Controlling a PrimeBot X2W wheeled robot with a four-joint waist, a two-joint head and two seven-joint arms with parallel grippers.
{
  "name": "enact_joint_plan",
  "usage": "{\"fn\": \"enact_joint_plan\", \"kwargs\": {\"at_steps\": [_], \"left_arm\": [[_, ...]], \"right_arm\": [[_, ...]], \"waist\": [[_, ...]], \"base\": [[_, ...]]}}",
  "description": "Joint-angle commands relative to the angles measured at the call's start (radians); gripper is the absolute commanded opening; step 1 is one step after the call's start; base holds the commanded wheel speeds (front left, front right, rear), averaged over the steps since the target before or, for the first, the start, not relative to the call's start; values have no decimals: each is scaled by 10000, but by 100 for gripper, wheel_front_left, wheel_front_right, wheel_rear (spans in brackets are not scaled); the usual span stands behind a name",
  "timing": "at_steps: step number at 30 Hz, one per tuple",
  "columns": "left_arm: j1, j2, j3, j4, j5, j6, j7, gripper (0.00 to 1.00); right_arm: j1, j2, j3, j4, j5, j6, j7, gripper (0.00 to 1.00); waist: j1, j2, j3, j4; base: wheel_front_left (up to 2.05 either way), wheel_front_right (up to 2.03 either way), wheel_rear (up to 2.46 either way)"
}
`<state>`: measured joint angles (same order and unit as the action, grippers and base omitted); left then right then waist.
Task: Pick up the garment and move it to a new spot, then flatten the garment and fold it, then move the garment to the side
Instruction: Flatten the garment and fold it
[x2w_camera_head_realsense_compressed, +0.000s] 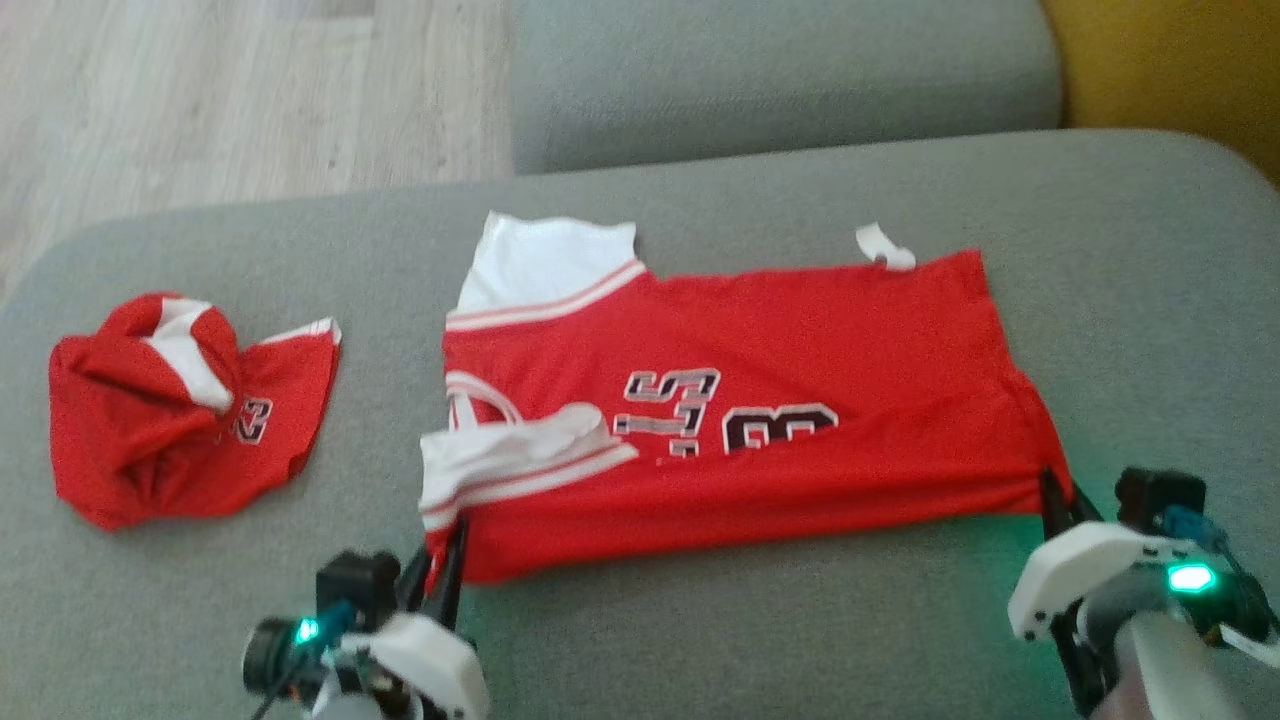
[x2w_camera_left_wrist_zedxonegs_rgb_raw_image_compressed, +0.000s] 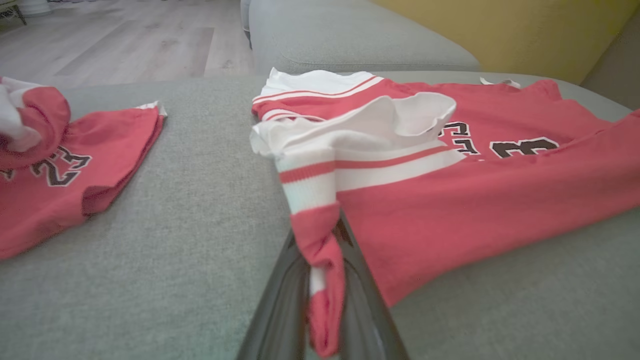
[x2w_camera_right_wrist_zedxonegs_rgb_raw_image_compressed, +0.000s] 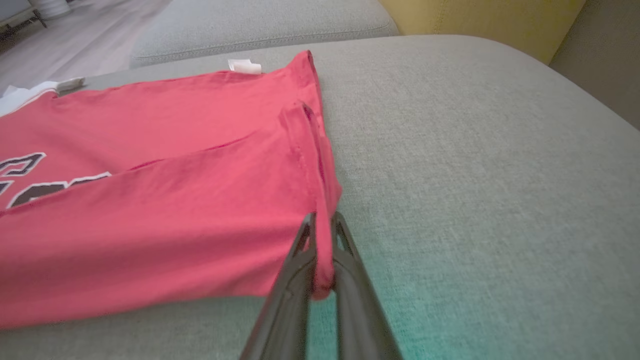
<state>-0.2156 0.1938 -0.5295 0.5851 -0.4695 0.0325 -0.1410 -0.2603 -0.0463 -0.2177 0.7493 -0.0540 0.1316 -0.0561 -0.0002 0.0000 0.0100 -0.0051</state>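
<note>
The garment (x2w_camera_head_realsense_compressed: 760, 400) is a red jersey with white striped sleeves and black number print, spread sideways across the grey cushion (x2w_camera_head_realsense_compressed: 700, 640). My left gripper (x2w_camera_head_realsense_compressed: 447, 545) is shut on its near left corner, where red cloth bunches between the dark fingers (x2w_camera_left_wrist_zedxonegs_rgb_raw_image_compressed: 280, 305). My right gripper (x2w_camera_head_realsense_compressed: 1052, 492) is shut on the near right corner; the hem (x2w_camera_right_wrist_zedxonegs_rgb_raw_image_compressed: 322, 250) is pinched between its fingers (x2w_camera_right_wrist_zedxonegs_rgb_raw_image_compressed: 295, 280). In the left wrist view the garment (x2w_camera_left_wrist_zedxonegs_rgb_raw_image_compressed: 450, 185) lies ahead with a white sleeve folded over it. In the right wrist view the garment (x2w_camera_right_wrist_zedxonegs_rgb_raw_image_compressed: 165, 200) stretches off to the left.
A second red garment (x2w_camera_head_realsense_compressed: 170, 410) lies crumpled at the cushion's left end, also seen as the second garment (x2w_camera_left_wrist_zedxonegs_rgb_raw_image_compressed: 55, 170). Another grey cushion (x2w_camera_head_realsense_compressed: 780, 70) sits behind, a yellow surface (x2w_camera_head_realsense_compressed: 1180, 60) at the far right, and wooden floor (x2w_camera_head_realsense_compressed: 230, 90) beyond the left edge.
</note>
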Motion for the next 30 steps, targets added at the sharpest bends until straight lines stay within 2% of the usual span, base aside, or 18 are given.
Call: {"fn": "enact_joint_plan", "kwargs": {"at_steps": [1, 8, 9, 10, 11, 12, 13, 14, 15, 19, 24, 27, 30], "left_arm": [[-30, 314, 275, -438, -135, 99, 0, 0], [868, 465, 18, -1344, -197, 257, 415, 0], [927, 470, 10, -1434, -208, 298, 451, 0], [962, 472, 6, -1510, -213, 340, 473, 0], [970, 484, 8, -1588, -176, 411, 439, 28], [966, 502, 7, -1653, -122, 487, 392, 76], [958, 506, 18, -1715, -98, 539, 336, 94], [958, 506, 18, -1715, -98, 539, 336, 94], [945, 483, 62, -1770, -132, 566, 269, 100], [776, 444, 324, -2044, -249, 645, -180, 100], [107, 553, 697, -2572, -263, 502, -755, 100], [-742, 826, 900, -2832, -196, 304, -759, 100], [-2460, 1417, 823, -2751, 61, -270, 63, 100]], "right_arm": [[44, -40, 312, -570, 161, -9, 91, 0], [1415, -40, 350, -2188, 617, -9, 873, 0], [1533, -40, 297, -2437, 601, -9, 921, 69], [1611, -40, 233, -2659, 615, -9, 954, 100], [1670, -40, 233, -2856, 597, -9, 991, 100], [1690, -40, 261, -3042, 608, -9, 1011, 100], [1675, -40, 307, -3224, 673, -9, 1002, 100], [1675, -40, 307, -3224, 673, -9, 1002, 100], [1650, -40, 345, -3395, 692, -9, 979, 100], [1301, -40, 527, -3920, 528, -9, 806, 100], [453, -40, 764, -4216, 374, -9, 517, 100], [-155, -39, 931, -4382, 360, -9, 446, 100], [-978, -39, 1099, -4565, 345, -9, 408, 100]], "waist": [[2, 0, -365, -276], [2, 0, -602, -407], [2, 0, -602, -424], [2, 0, -594, -441], [2, 0, -577, -458], [2, 0, -552, -479], [2, 0, -515, -508], [2, 0, -515, -508], [2, 0, -476, -530], [2, 0, -204, -696], [2, 0, 499, -871], [2, 0, 1171, -1003], [2, 0, 2111, -1196]], "base": [[0, 0, 0], [0, 0, 0], [0, 0, 0], [0, 0, 0], [0, 0, 0], [0, 0, 0], [0, 0, 0], [0, 0, 0], [0, 0, 0], [0, 0, 0], [0, 0, 0], [0, 0, 0], [0, 0, 0]]}}
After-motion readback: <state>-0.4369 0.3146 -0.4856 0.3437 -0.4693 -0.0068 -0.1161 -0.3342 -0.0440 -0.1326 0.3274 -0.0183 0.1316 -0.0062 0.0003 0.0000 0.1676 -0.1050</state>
